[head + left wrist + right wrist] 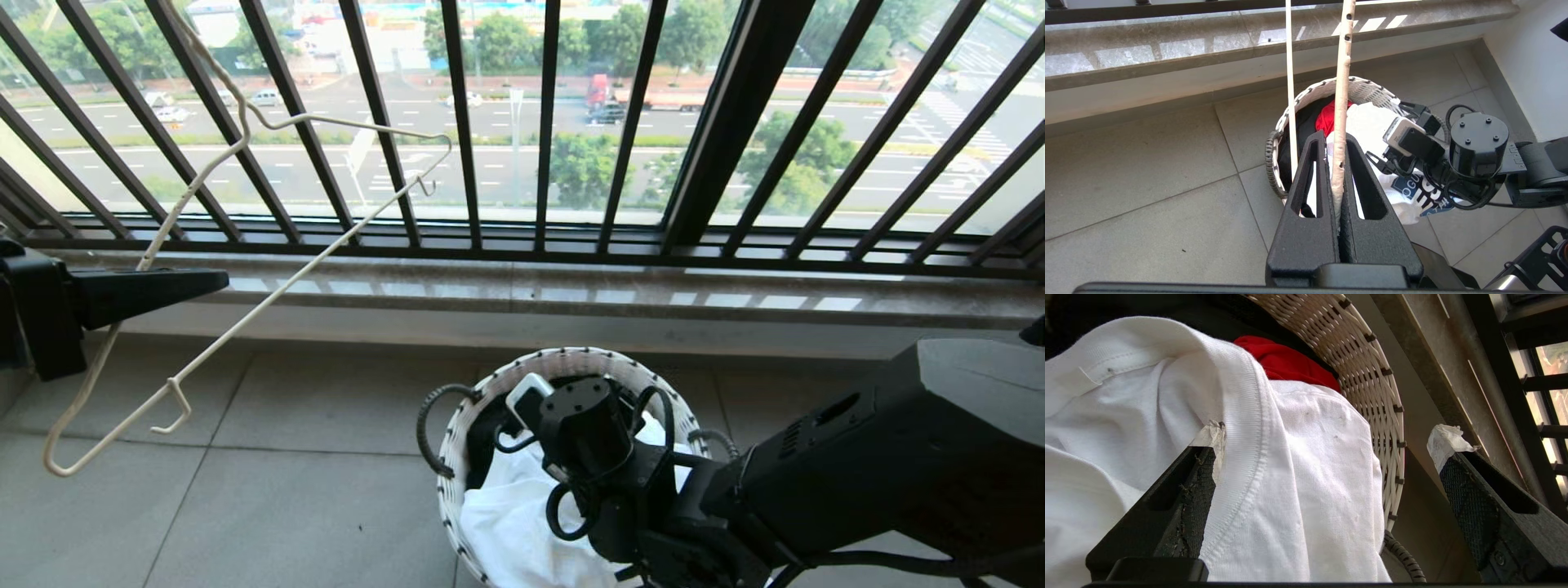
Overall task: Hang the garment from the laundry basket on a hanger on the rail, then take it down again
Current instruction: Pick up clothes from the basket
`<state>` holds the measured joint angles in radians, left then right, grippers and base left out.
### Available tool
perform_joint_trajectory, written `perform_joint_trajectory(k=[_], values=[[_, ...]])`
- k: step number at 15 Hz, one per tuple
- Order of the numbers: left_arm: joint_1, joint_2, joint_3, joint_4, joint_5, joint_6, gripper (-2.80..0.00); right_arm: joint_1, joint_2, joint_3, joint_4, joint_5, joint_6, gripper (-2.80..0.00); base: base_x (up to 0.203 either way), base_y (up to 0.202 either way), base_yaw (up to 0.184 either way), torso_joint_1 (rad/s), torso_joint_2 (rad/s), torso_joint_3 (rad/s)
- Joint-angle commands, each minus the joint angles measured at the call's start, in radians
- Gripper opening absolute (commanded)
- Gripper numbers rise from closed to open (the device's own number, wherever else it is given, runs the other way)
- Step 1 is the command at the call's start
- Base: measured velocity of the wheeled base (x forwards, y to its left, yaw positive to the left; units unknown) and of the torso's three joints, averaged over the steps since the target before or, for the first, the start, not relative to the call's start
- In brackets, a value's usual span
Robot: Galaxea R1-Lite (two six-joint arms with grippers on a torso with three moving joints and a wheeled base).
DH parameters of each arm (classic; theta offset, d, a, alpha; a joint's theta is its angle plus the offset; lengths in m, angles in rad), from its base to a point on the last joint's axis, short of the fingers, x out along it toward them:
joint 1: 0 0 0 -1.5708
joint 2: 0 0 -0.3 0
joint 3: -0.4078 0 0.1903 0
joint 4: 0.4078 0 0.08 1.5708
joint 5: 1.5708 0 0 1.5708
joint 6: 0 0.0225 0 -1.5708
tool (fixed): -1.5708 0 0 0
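A: Lying in the small round white woven laundry basket [490,392] is the white short-sleeved T-shirt [510,514], crumpled, its ribbed collar [1253,428] uppermost in the right wrist view. Where does its printed emblem show?

B: The dark blue emblem with white lettering [1423,196] appears in the left wrist view, on cloth that spills over the basket's rim. A red cloth [1286,361] and a black cloth [1300,126] lie beside the shirt, toward the basket's woven wall.

A: How does the right gripper [1327,453] stand?

B: Its jaws are spread wide and straddle the basket rim: one taped fingertip [1210,435] touches the shirt at the collar, and the other [1447,443] hangs outside the woven wall. Nothing is clamped between them. In the head view the right arm [898,457] reaches over the basket from the right.

A: And the left gripper [1338,171]?

B: Its fingers are pressed together on one wire of the thin cream-white wire hanger [237,327], held up at the left, well apart from the basket. The hanger tilts, its long hook [196,49] rising toward the black barred window railing [457,122].

A: What surrounds the basket?

B: It stands on the grey tiled floor [286,490], near a stone sill [571,286] below the railing; a dark twisted loop handle [429,425] projects from its rim.
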<state>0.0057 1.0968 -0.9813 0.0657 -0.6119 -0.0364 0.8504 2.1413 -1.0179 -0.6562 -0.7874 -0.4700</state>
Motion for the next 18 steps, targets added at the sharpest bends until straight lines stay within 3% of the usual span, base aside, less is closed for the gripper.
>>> perform_joint_trajectory(k=[1, 18], values=[[0.0, 0.0, 0.0, 0.0, -0.003, 0.0, -2.8, 0.009, 0.017, -0.007, -0.016, -0.004, -0.005, 0.0, 0.0, 0.0, 0.0, 0.0, 0.0, 0.0], [0.0, 0.0, 0.001, 0.0, -0.003, 0.0, -2.8, -0.006, 0.125, -0.055, -0.12, -0.021, -0.013, 0.0, 0.0, 0.0, 0.0, 0.0, 0.0, 0.0]])
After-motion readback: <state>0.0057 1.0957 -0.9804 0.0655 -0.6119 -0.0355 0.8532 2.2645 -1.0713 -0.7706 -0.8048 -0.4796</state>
